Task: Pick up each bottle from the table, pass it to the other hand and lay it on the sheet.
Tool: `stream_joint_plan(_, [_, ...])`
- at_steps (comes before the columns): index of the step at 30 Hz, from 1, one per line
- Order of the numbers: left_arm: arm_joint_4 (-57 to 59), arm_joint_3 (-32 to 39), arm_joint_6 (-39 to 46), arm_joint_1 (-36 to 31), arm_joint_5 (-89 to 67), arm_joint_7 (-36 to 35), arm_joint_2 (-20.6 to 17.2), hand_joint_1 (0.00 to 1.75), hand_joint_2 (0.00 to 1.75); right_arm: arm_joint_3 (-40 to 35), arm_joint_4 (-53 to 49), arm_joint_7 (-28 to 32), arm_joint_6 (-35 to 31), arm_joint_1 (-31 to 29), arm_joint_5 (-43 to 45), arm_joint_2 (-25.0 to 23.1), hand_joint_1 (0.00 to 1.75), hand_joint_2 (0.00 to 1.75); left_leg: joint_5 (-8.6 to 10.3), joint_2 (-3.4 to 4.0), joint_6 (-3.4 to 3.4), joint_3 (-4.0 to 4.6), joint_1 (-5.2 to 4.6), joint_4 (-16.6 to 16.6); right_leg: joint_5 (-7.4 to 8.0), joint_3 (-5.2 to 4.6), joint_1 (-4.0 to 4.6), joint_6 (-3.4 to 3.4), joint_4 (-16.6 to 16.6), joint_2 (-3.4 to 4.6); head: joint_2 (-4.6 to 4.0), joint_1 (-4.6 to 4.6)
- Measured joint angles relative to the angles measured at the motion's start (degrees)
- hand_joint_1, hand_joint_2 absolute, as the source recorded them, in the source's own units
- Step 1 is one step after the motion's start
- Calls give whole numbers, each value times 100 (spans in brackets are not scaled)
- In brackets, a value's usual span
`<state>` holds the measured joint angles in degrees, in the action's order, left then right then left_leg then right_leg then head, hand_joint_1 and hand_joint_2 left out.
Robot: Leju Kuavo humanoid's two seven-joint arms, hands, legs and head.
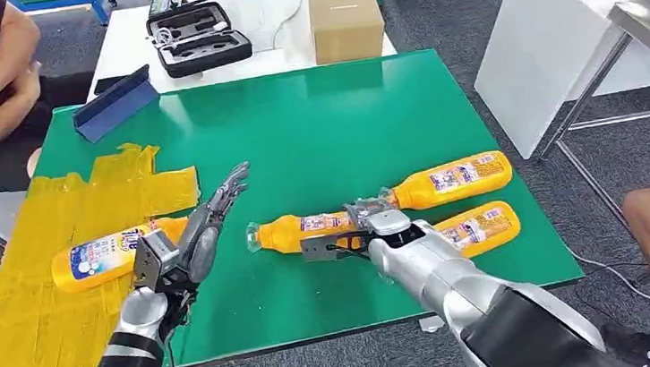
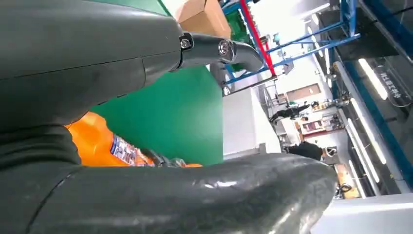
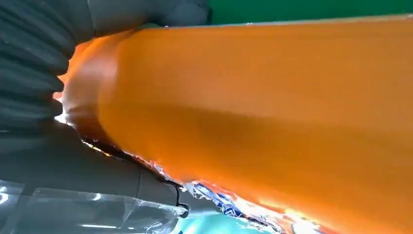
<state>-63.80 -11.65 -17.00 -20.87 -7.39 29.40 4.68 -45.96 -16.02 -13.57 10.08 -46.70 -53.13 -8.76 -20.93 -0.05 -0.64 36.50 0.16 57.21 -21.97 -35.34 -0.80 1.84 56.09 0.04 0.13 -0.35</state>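
The held bottle [image 1: 308,232] lies on its side across the green table [image 1: 315,121], its clear neck pointing toward the left hand, and the right hand [image 1: 349,235] grips it around the base end, so the fingers cover part of the label; in the right wrist view the bottle's orange body [image 3: 253,112] sits so close that its ends are cut off and the label is only a blurred sliver. Just beyond the right hand lies a second bottle [image 1: 447,179], its neck partly hidden behind the hand, and a third bottle [image 1: 480,227] lies just outward of the right wrist, its neck end covered by the forearm. The left hand [image 1: 204,227] hovers apart from the held bottle's neck, fingers stretched out and apart, holding nothing. Beside the left hand on its outer side, a fourth bottle [image 1: 108,256] rests on the yellow sheet [image 1: 38,328], one end hidden behind the left wrist.
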Motion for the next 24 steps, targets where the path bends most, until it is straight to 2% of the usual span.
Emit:
stream_joint_plan(11, [-61,-57,24,36,31,-24,0,0,0,147,9,-33,-108,22,57,18,175,175,-4,-6,-3,-16,0,0,-4,23,-1,15,1,-1,0,0])
stream_joint_plan(13, [-90,-61,77,76,37,-61,0,0,0,249,9,-20,-458,43,120,24,175,175,-8,-6,0,-14,0,0,-2,57,0,18,1,0,0,4])
stream_joint_plan(14, [-125,-59,188,112,37,-149,-2,0,0,339,9,81,-847,62,186,22,175,175,-7,-5,-1,-11,0,0,4,77,0,18,2,1,0,-2])
stream_joint_plan(17, [-262,37,582,288,90,-475,31,0,0,669,-24,527,-2330,203,359,33,175,175,2,3,-2,12,-1,0,15,51,-1,6,3,2,0,4])
stream_joint_plan(18, [-306,89,649,352,116,-526,37,0,175,795,-48,631,-2626,237,389,68,175,175,14,3,-6,38,-1,0,25,30,-1,14,4,1,0,2])
stream_joint_plan(20, [-400,184,721,489,289,-636,50,0,175,1028,-149,956,-3204,268,523,81,175,175,37,3,-11,94,-1,1,49,-23,2,12,5,3,0,4])
stream_joint_plan(22, [-568,358,754,711,605,-682,109,0,175,1352,-469,1625,-3815,359,703,63,175,175,41,16,-5,117,-1,1,62,-51,1,7,8,12,0,-2])
stream_joint_plan(24, [-728,514,754,940,842,-708,160,0,175,1662,-991,1922,-3893,504,756,33,175,175,41,19,-5,124,-1,2,62,-65,3,4,7,17,0,0])
